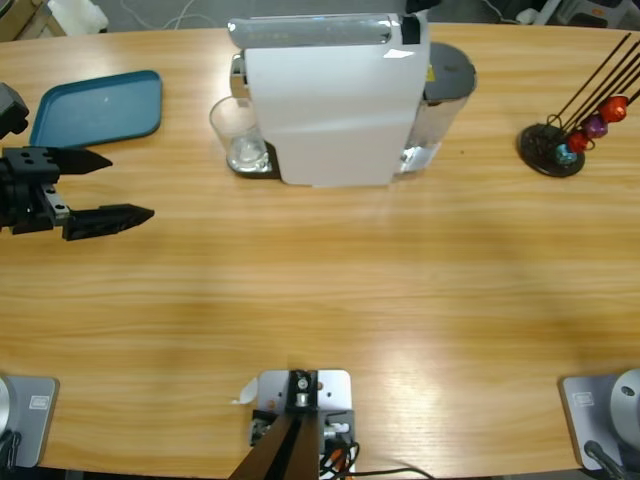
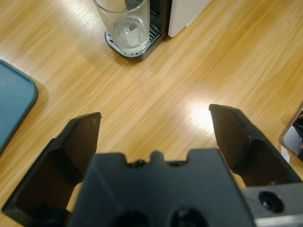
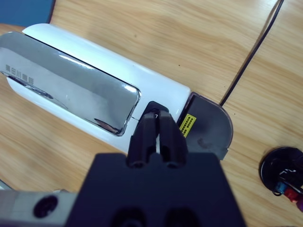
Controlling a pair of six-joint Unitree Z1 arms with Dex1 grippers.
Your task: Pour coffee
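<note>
A clear drinking glass (image 1: 238, 135) (image 2: 128, 26) stands upright on the dark drip tray (image 2: 120, 49) at the left end of the white coffee machine (image 1: 330, 110). No brown coffee shows in it; the bottom looks clear. My left gripper (image 1: 130, 185) (image 2: 155, 116) hovers open over bare table, well short of the glass, with nothing between its jaws. My right gripper (image 3: 158, 116) is shut and empty. Its tips sit just above the machine's top (image 3: 156, 90), at the end of the chrome lid (image 3: 71, 80). In the high view only a black bit of it (image 1: 422, 5) shows.
A teal tray (image 1: 100, 105) (image 2: 12, 109) lies at the back left, beside my left gripper. The machine's grey water tank (image 1: 445, 75) (image 3: 208, 123) is at its right end. A black capsule stand (image 1: 555, 145) (image 3: 284, 172) with coloured capsules stands far right. A black cable (image 3: 255, 52) runs behind the machine.
</note>
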